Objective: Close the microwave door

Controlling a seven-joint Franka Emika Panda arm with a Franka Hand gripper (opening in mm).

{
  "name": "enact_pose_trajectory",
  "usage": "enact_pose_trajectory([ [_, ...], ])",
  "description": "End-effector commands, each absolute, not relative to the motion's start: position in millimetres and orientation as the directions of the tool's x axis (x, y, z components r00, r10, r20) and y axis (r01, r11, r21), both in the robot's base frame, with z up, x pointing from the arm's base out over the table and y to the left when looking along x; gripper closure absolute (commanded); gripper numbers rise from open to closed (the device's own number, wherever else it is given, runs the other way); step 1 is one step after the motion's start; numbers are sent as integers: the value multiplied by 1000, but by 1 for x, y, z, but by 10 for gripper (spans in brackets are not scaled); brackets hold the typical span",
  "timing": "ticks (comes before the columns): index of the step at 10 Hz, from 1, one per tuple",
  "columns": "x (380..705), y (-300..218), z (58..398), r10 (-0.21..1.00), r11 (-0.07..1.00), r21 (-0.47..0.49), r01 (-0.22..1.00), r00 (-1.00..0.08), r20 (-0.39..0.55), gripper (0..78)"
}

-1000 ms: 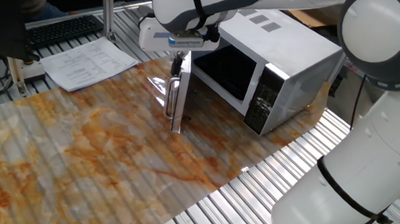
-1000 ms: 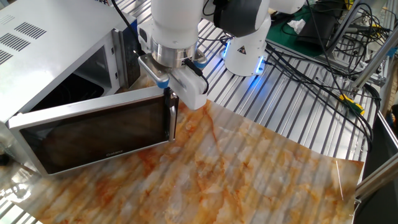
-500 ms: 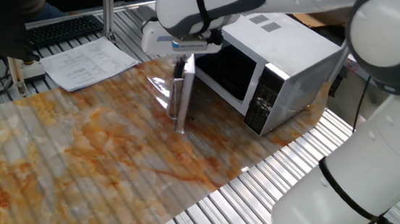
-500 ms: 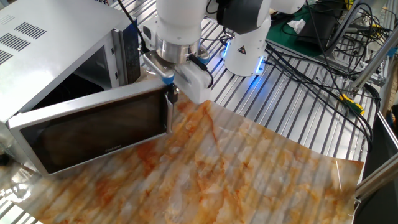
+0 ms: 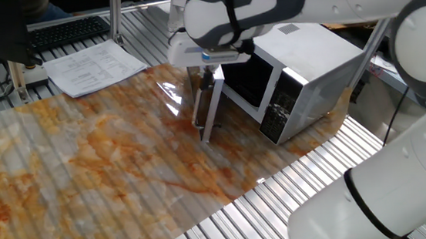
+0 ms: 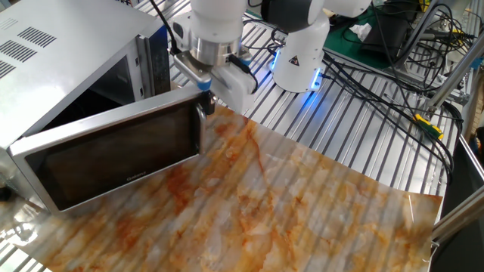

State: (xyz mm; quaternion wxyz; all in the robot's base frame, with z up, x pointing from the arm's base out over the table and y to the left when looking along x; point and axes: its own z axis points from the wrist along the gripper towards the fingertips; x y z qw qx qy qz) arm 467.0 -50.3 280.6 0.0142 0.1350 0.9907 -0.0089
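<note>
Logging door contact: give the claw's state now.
Claw: at the free edge of the microwave door, by its handle; closed.

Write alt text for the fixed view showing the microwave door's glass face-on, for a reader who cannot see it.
A white robot arm's gripper sits at the free edge of the half-open microwave door. The white microwave stands on a marbled orange table.

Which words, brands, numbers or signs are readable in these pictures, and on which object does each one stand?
None can be read with certainty.
Microwave door: a small pale brand mark near its lower edge, too blurred to read.
Control panel of the microwave: button markings, too small to read.
Printed sheets behind the table: lines of text, too small to read.
</note>
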Motion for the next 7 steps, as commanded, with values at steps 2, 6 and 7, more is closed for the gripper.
enact_pose_trajectory([
  [2, 449, -63, 276, 248, 968, -21, 249, -968, -40, 776],
  [6, 434, -78, 278, 229, 973, -22, 230, -973, -39, 776],
  [7, 432, -81, 278, 224, 974, -22, 225, -974, -39, 776],
])
